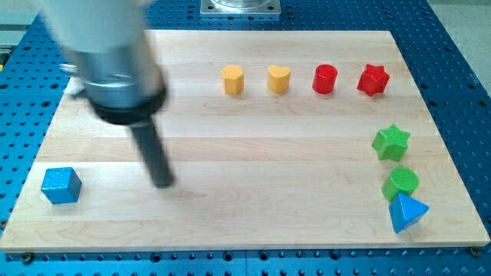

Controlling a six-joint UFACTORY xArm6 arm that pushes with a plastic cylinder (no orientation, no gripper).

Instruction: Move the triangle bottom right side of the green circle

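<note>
A blue triangle lies near the view's bottom right, touching the lower right side of the green circle. A green star sits just above the circle. My tip is far off at the view's left-centre, on bare wood, between the blue cube and the board's middle. The rod and arm are blurred.
Along the view's top stand a yellow hexagon, a yellow heart, a red cylinder and a red star. The wooden board ends close to the triangle at the right and bottom edges.
</note>
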